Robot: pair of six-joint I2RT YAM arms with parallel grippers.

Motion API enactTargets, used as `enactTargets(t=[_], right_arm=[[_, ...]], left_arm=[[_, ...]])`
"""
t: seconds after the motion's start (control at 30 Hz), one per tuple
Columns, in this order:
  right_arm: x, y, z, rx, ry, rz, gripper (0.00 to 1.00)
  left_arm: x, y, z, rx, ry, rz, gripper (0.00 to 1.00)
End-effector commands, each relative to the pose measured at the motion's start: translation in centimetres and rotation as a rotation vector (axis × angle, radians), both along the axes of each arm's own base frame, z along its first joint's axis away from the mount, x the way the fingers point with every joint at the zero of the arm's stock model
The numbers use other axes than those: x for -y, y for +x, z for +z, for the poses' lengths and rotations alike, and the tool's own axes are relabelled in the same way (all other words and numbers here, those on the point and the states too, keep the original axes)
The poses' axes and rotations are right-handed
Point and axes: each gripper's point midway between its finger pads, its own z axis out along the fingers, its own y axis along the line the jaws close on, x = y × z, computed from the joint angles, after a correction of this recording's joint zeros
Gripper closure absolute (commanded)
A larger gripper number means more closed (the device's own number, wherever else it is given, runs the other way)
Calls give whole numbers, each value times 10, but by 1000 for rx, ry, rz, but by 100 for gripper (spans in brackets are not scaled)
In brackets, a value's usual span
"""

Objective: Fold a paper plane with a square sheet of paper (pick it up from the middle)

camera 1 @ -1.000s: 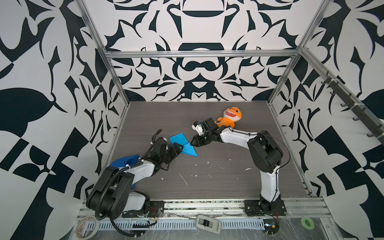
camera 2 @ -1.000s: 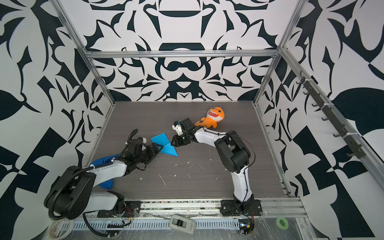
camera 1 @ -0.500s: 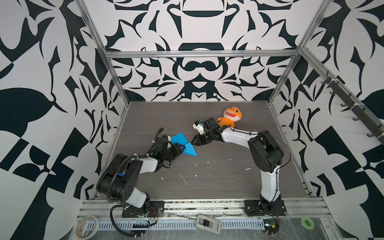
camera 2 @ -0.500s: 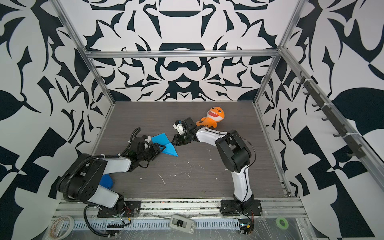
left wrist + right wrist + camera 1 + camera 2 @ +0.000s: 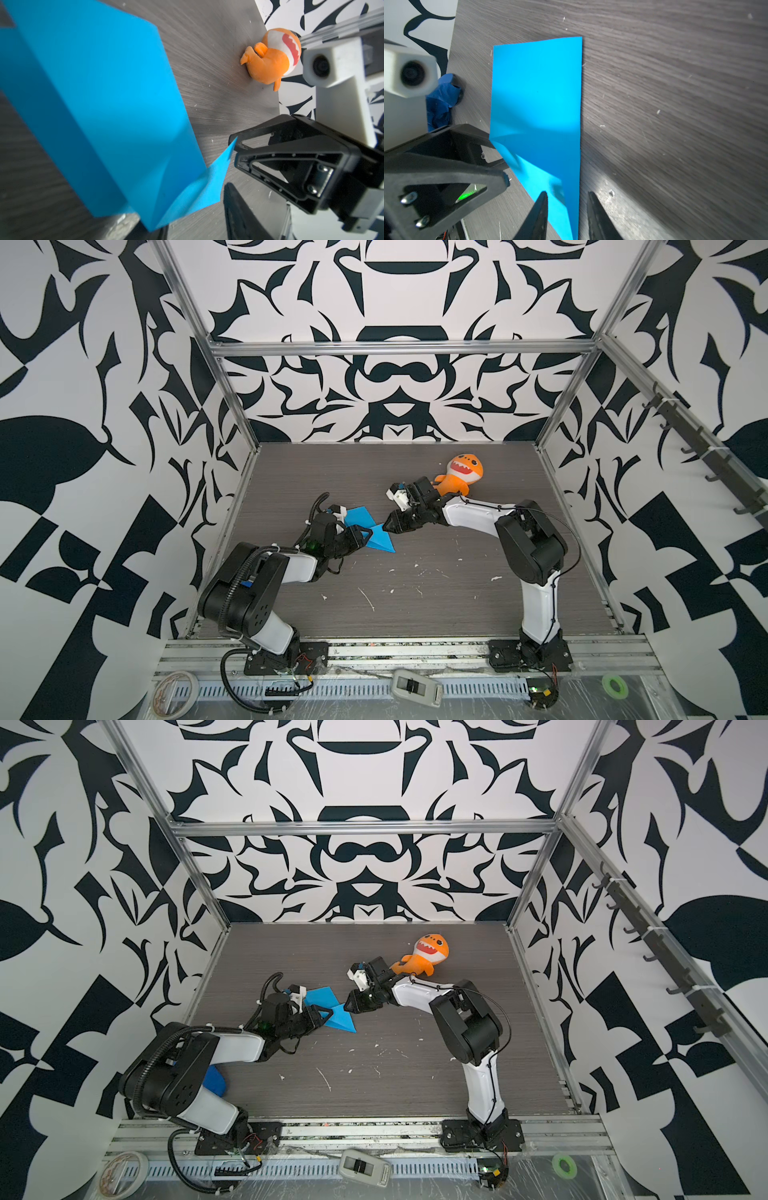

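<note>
Along the front rail, nearest of all, lie a roll of pale tape (image 5: 174,674) and a grey handset (image 5: 417,686). Just behind them both my arms are bolted down. The bench (image 5: 457,614) runs back from there, dark wood grain littered with white scraps (image 5: 367,600). Beside my left arm a dark blue lump (image 5: 216,1085) peeks out.

Further in, a little left of the middle, sits the sheet of blue paper (image 5: 381,542), partly folded. In both top views it reads as two triangular panels meeting at a crease. My right wrist view shows its far stretch flat on the bench, while the edge beside my left claw (image 5: 368,537) curls upward. That claw reaches the paper from the near left, its fingers partly spread with the raised edge between them and a gap showing.

My right claw (image 5: 386,526) faces it from the right, low over the bench. Its fingers (image 5: 537,212) are also spread and stand on either side of the paper's narrow pointed end; whether they touch the paper I cannot tell.

Beyond my right wrist an orange plush shark (image 5: 461,472) lies on the bench, well apart from the paper. Behind everything rises the black-and-white patterned back wall (image 5: 386,385)
</note>
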Motion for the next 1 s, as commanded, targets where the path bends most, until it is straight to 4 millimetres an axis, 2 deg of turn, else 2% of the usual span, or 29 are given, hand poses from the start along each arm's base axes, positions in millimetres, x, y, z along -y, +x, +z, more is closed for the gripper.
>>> enactTargets(t=[0.0,0.3,0.53,0.73,0.87,0.97], right_arm=[[-2,5,11,25,33,-9,65],[10,13,16,62,51,-80,65],[37,17,34,221,33,-167,61],[53,1,46,365,13,-143,49],[51,-17,51,522,-74,-105,46],[38,-36,55,642,-88,-39,46]], left_arm=[[2,8,3,46,15,-22,59],[3,13,-2,34,9,-4,73],[1,16,-1,11,-13,32,89],[-1,12,-4,-91,-58,93,94],[-3,1,-13,-204,-69,133,94],[-5,-11,-16,-260,-50,154,94]])
